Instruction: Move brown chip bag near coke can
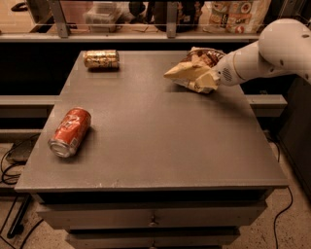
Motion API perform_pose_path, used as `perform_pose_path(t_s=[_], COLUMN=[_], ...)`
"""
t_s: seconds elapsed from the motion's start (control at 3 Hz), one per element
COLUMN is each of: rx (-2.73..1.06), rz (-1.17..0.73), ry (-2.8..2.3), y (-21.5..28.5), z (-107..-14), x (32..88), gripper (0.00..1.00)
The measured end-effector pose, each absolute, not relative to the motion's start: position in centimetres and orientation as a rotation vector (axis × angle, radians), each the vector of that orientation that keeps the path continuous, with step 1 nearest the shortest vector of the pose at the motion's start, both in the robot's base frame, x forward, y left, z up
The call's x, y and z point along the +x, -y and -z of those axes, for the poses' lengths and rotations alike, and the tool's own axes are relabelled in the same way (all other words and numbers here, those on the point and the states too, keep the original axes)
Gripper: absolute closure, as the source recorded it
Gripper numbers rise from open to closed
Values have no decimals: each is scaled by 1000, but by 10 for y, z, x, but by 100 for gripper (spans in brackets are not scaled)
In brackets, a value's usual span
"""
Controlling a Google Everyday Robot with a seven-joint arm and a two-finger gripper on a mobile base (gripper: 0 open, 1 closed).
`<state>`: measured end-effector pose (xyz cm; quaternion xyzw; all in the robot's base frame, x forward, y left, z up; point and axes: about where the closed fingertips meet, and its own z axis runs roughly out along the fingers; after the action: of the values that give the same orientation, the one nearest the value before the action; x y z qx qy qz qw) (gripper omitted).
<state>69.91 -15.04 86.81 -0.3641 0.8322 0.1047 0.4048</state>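
Note:
The brown chip bag (193,69), crinkly tan with a dark brown top, is at the back right of the grey table (160,146). My gripper (210,79) comes in from the right on a white arm. It is closing on the bag's right end, and the bag is tilted with its tan corner pointing left. The coke can (71,132), red with white script, lies on its side near the table's left edge, far from the bag.
A gold-tan soda can (101,59) lies on its side at the back left corner. A shelf behind the table holds printed bags (238,13) and a clear container (104,12). Cables (12,163) lie on the floor at the left.

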Motion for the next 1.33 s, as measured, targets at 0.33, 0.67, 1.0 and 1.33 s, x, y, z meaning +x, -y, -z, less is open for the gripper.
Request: perform_pose_path(t_s=[0.33, 0.67, 1.0, 1.33], rx=[-991, -1110, -1269, -1337], rz=[-280, -336, -469, -526], ry=[-2038, -1939, -1815, -1821], y=[132, 103, 72, 64], z=[-898, -938, -971, -963], x=[685, 654, 606, 589], gripper=[96, 100, 100, 100])
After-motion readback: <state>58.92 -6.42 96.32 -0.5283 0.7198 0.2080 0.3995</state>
